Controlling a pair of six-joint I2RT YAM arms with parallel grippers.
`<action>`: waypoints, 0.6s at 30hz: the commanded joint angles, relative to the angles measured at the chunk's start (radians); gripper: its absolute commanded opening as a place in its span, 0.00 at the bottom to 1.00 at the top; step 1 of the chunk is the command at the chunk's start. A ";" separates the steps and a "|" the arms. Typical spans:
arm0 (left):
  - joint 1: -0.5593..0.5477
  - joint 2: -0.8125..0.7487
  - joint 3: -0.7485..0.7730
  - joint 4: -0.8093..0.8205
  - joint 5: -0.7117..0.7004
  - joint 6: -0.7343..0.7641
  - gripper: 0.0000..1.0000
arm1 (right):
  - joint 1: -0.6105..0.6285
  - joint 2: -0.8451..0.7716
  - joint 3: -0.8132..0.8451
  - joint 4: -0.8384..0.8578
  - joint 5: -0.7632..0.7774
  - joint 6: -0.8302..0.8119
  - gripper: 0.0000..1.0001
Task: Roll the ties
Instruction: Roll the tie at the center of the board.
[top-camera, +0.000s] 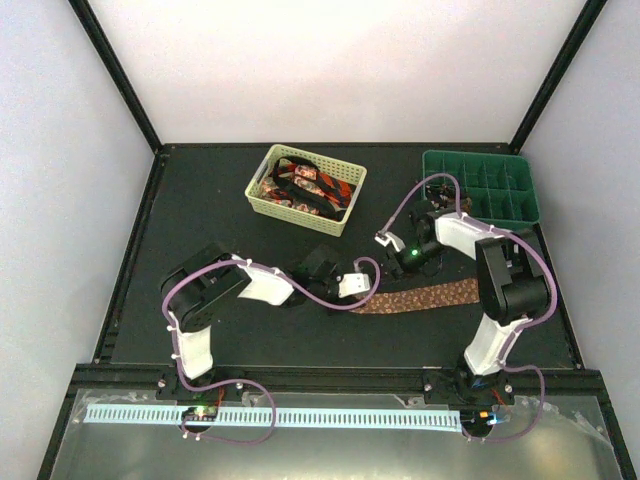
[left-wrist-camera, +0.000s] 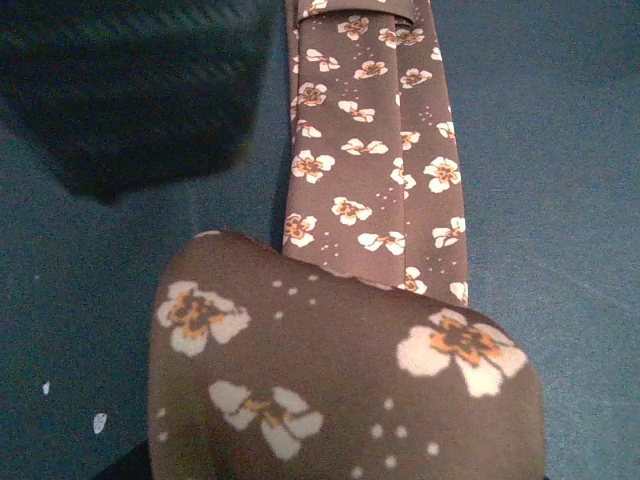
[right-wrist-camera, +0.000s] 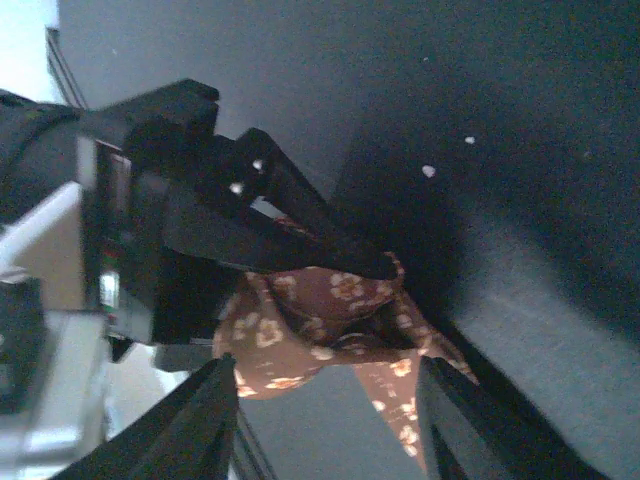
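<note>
A brown tie with small light flowers (top-camera: 425, 297) lies flat on the dark table, running right from my left gripper (top-camera: 350, 288). In the left wrist view a fold of the tie (left-wrist-camera: 340, 370) covers my fingers, and the rest (left-wrist-camera: 370, 150) stretches away. The right wrist view shows the black left gripper (right-wrist-camera: 250, 215) clamped on the tie's bunched end (right-wrist-camera: 330, 300). My right gripper (top-camera: 398, 262) is open and empty, with its fingers (right-wrist-camera: 205, 420) spread on either side of that end. Red-and-black ties (top-camera: 310, 185) lie in the yellow basket (top-camera: 262, 196).
The green divided tray (top-camera: 480, 187) stands at the back right, just behind the right arm. The yellow basket is at the back centre. The table's raised black rim (top-camera: 130, 270) runs along the left and right sides.
</note>
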 joint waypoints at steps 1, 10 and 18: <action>-0.021 0.065 -0.015 -0.198 -0.127 0.034 0.35 | -0.003 -0.054 -0.009 -0.018 -0.108 0.021 0.54; -0.025 0.065 -0.017 -0.193 -0.129 0.032 0.36 | 0.066 -0.024 -0.066 0.044 -0.099 0.096 0.46; -0.026 0.064 -0.018 -0.192 -0.128 0.030 0.36 | 0.083 -0.005 -0.071 0.081 -0.049 0.119 0.28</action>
